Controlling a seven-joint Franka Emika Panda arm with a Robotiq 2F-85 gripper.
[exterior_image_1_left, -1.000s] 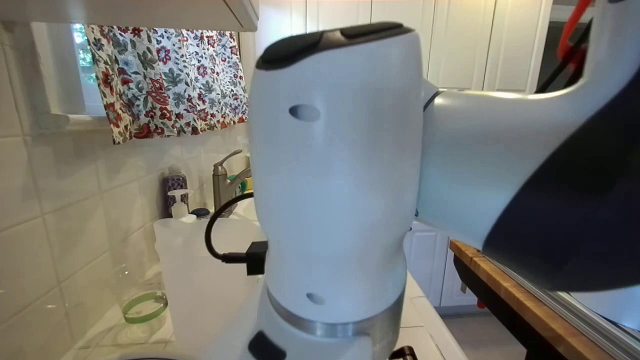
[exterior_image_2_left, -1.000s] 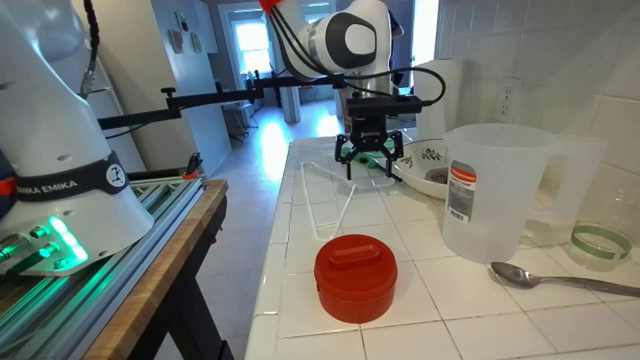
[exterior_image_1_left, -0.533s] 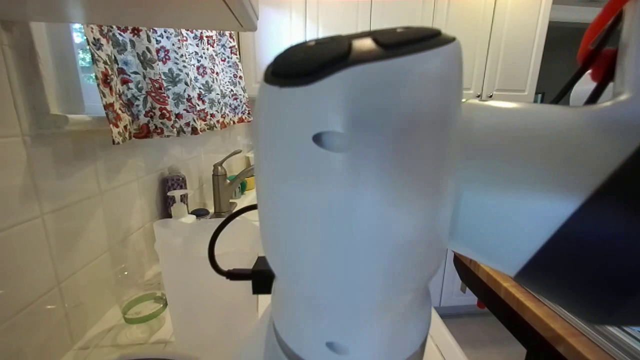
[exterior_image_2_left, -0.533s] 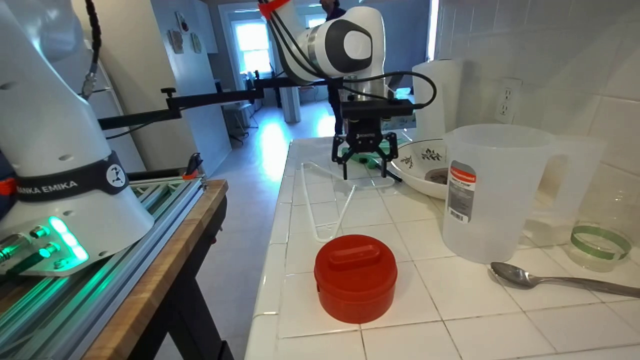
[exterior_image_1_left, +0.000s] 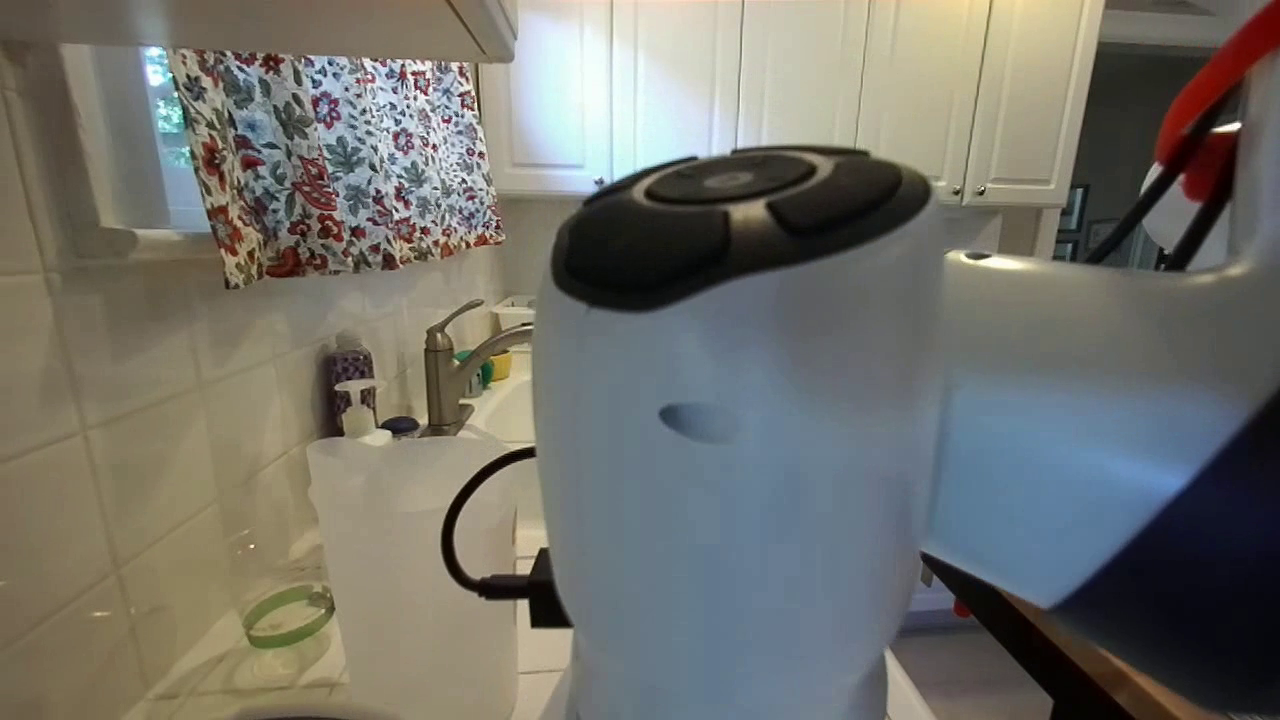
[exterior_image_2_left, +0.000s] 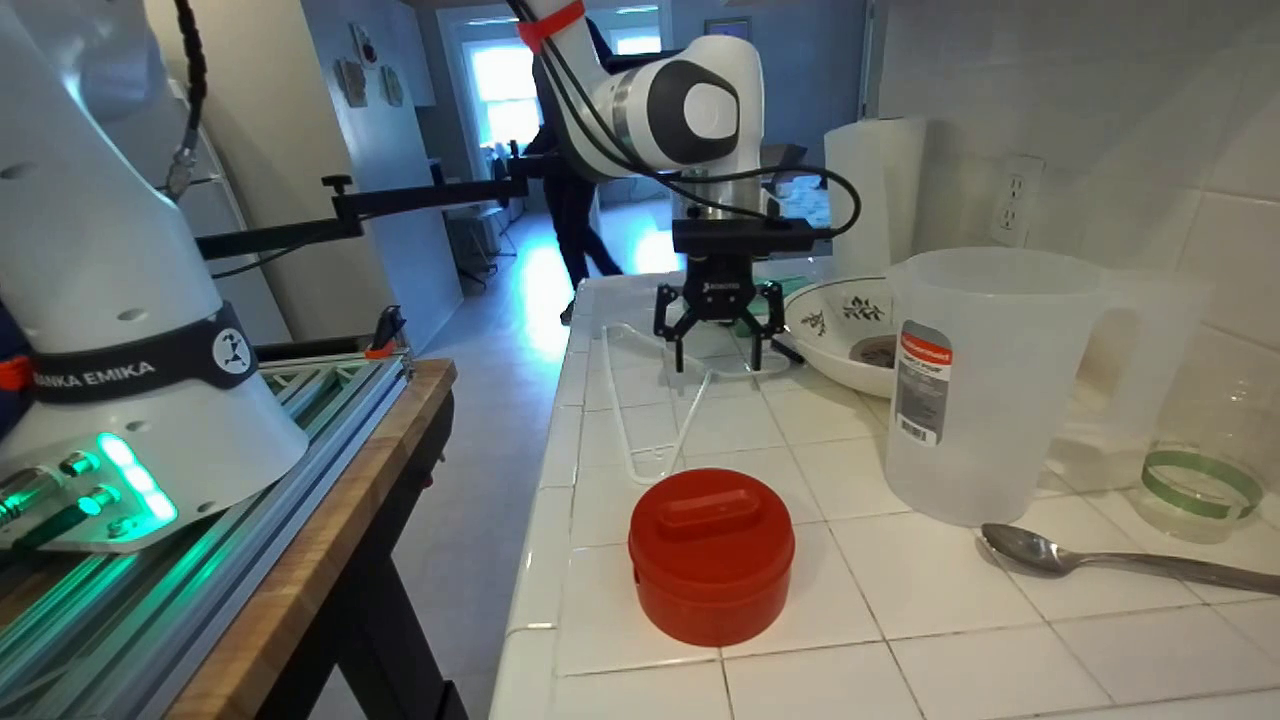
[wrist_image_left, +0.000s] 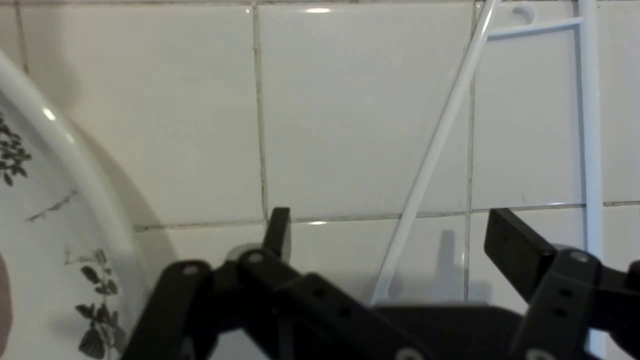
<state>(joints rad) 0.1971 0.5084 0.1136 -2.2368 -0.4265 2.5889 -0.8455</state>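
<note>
My gripper is open and empty, pointing down above the tiled counter. In the wrist view its two fingers stand wide apart. A thin white frame, hanger-like, lies on the counter under and in front of the gripper. In the wrist view one rod of the white frame runs between the fingers without visible contact. A white bowl with a leaf pattern stands right beside the gripper; its rim also shows in the wrist view. In an exterior view the arm hides the gripper.
A red lidded container stands nearer the camera. A translucent pitcher, a spoon and a glass jar with a green band are to the right. A paper towel roll stands behind the bowl. A faucet is further along.
The arm and open gripper have moved down and slightly to the left in the view showing the gripper. A person has moved left in the background. The objects on the counter have not moved.
</note>
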